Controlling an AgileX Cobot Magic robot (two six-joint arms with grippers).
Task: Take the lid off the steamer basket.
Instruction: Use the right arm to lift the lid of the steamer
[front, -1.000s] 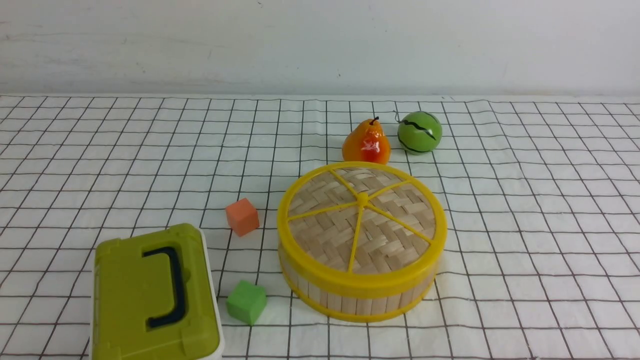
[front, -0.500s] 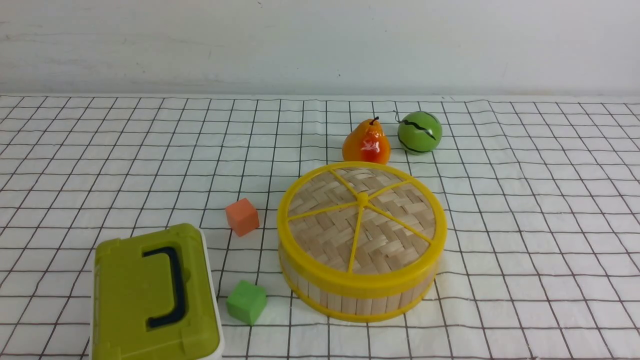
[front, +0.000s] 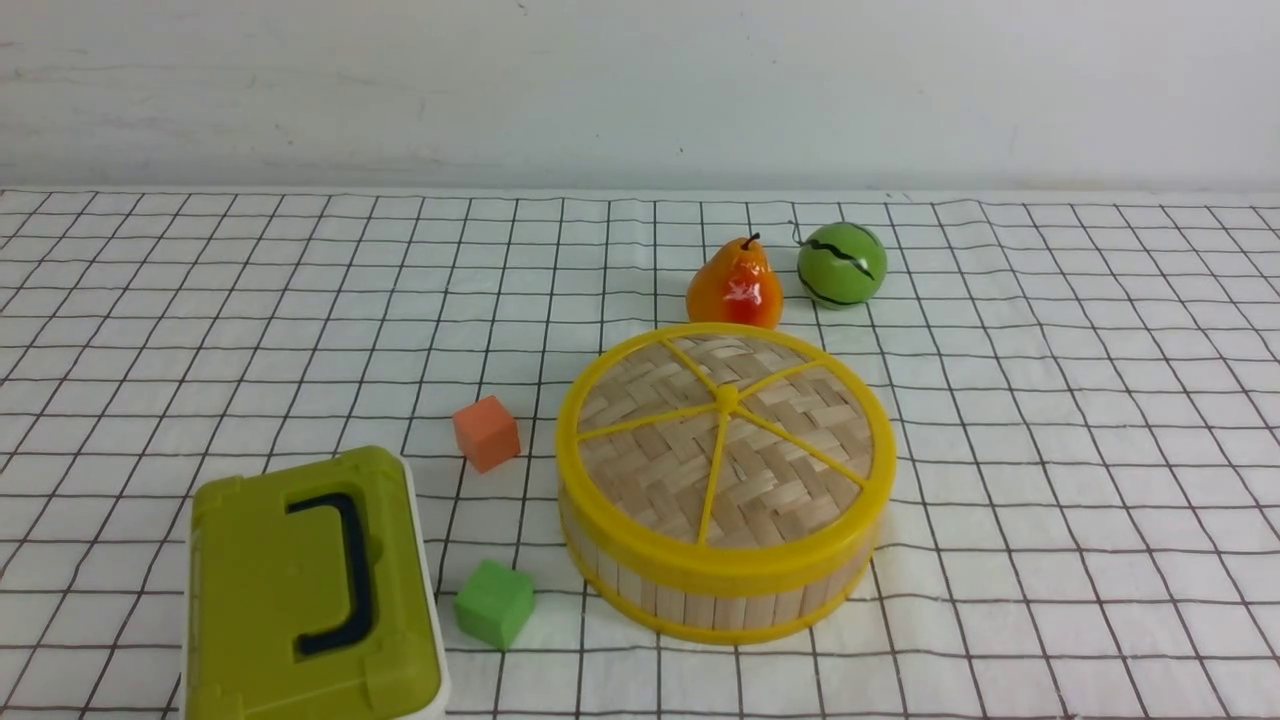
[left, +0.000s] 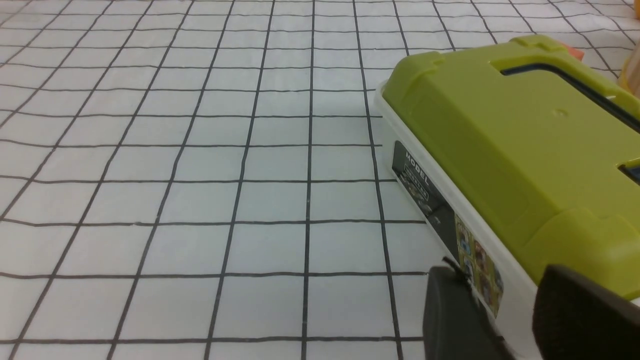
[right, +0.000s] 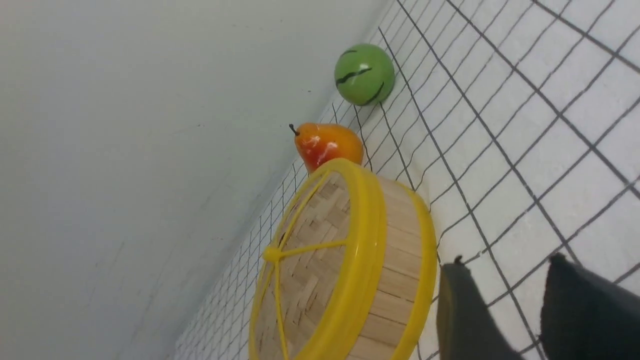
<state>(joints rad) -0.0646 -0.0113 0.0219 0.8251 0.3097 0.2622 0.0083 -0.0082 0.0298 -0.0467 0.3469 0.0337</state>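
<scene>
Lid (front: 650, 450) on steamer basket (front: 700, 605), left gripper (left: 497, 277) and right gripper (right: 507, 267) both released

Left to right:

Left gripper: released, fingertips parted with a gap between them. Nothing in its grasp. White side of the olive-green box (front: 270, 580) shows right past the tips and through the gap; contact with the box, can't tell. Dark handle (front: 360, 570) is on the box top, further from those jaws than the near wall.

Orange cube (front: 487, 434): beyond the box as seen from the left jaws, its top peeking over the far edge. Green cube (front: 495, 604): past the box from the left jaws, between box and steamer basket, nearer the box.

Steamer basket: upright on the grid cloth (front: 1050, 420), ahead of the right jaws and apart from them. Lid sits flat on top, yellow rim all round, spokes and hub facing up. Slat wall and bottom rim show below it.

Pear (front: 735, 285): farther from the right jaws than the steamer basket, just behind it. Striped green ball (front: 842, 265): also farther out from those jaws, just beside the pear.

Right gripper: released, tips spread, grid cloth visible through the gap. Grasping nothing.
</scene>
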